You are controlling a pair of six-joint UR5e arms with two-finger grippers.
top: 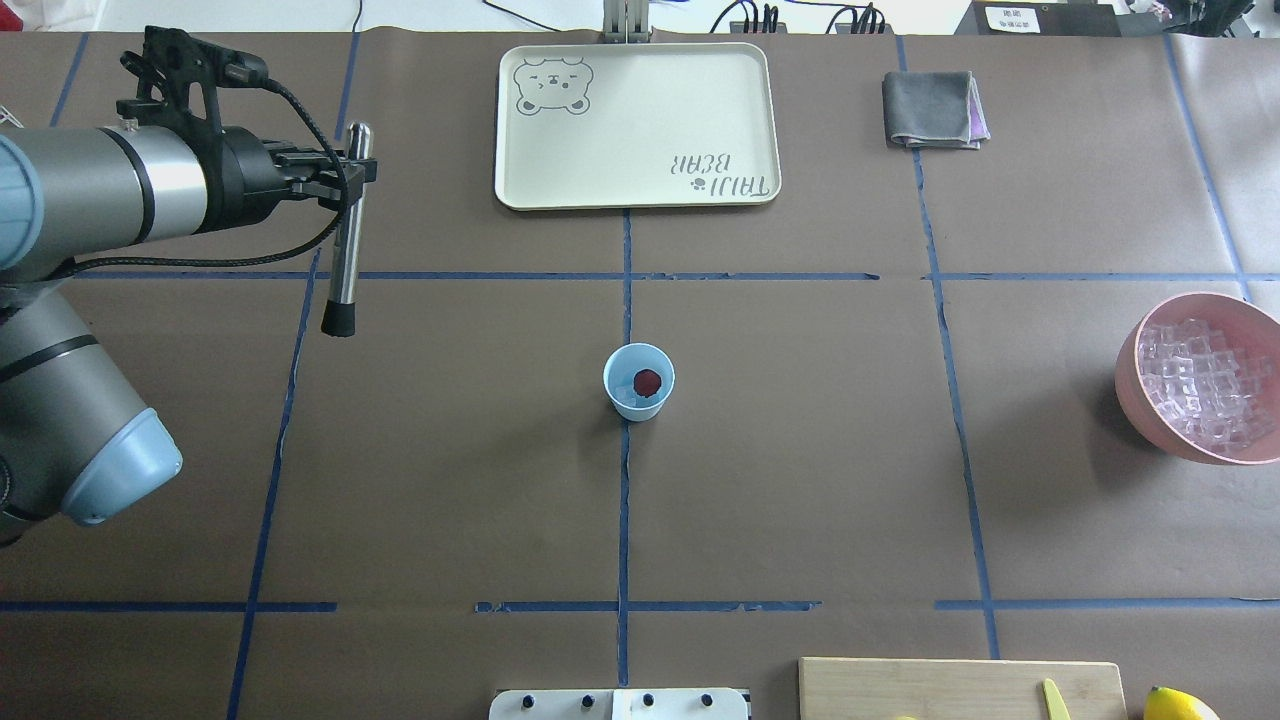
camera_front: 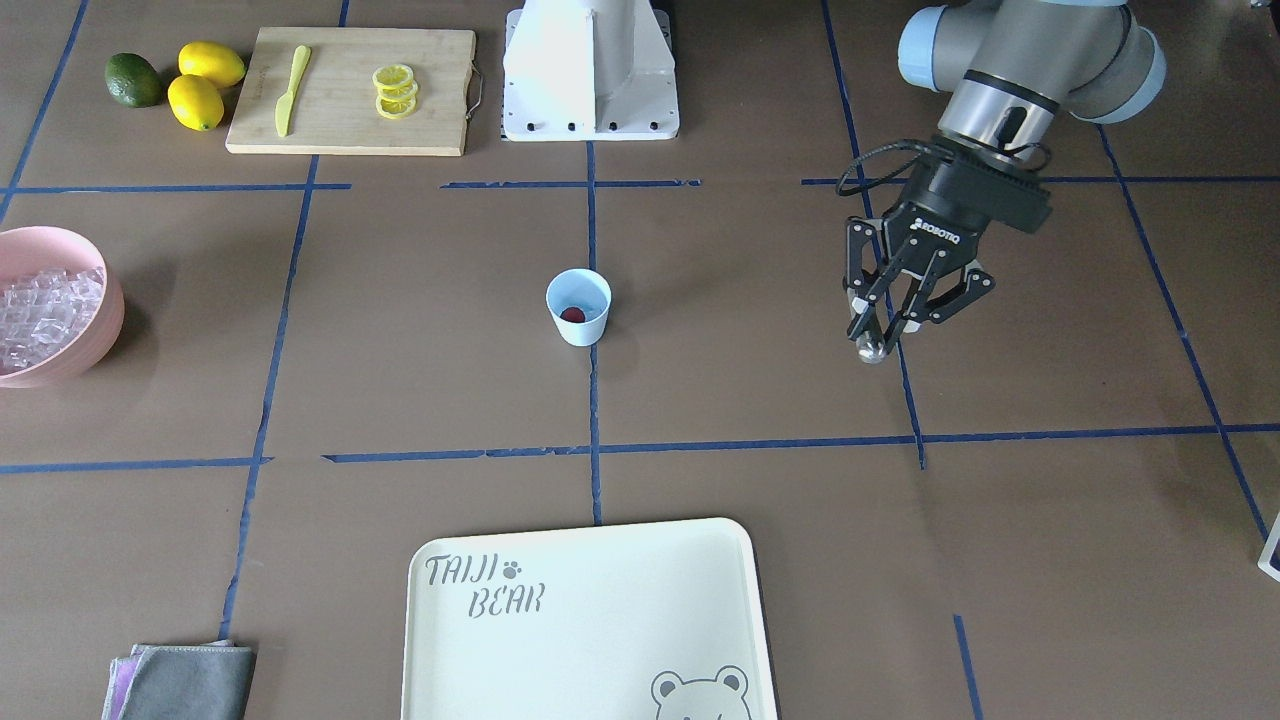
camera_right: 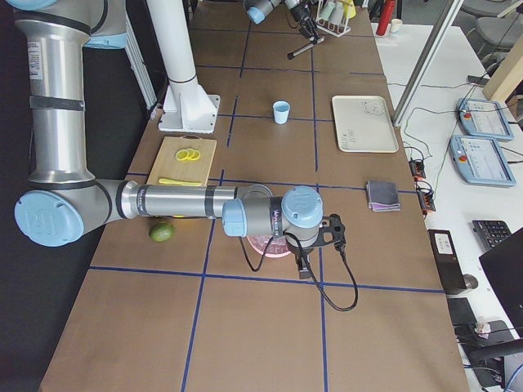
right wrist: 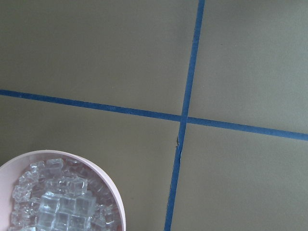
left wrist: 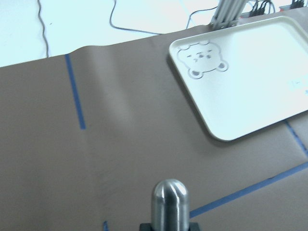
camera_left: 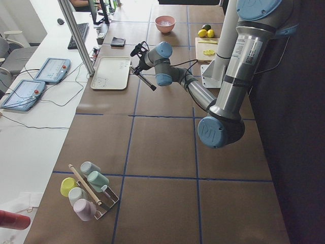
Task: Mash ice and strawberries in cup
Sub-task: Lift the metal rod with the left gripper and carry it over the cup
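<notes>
A: Your left pincer (top: pixel 352 172) clamped a smooth steel rod (top: pixel 345 250); overhead showed its length, front just its end.
B: Your right pincer (camera_right: pixel 302 263)? Empty; open or closed, couldn't tell. Bumpy strawberry (top: pixel 648 381) sat inside the tapered cup (top: pixel 640 412), at tabletop (top: pixel 800 480) centre.

Overhead view. Cup (top: pixel 625 400) holds strawberry (top: pixel 648 381); tray (top: pixel 640 120) lies beyond cup, bowl (top: pixel 1130 400) with ice (top: pixel 1200 385) right of cup, cutting board (top: pixel 960 690) nearer-right.

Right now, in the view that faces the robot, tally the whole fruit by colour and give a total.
Yellow lemons: 2
Green fruit: 1
Red berry in the cup: 1
Total: 4
</notes>
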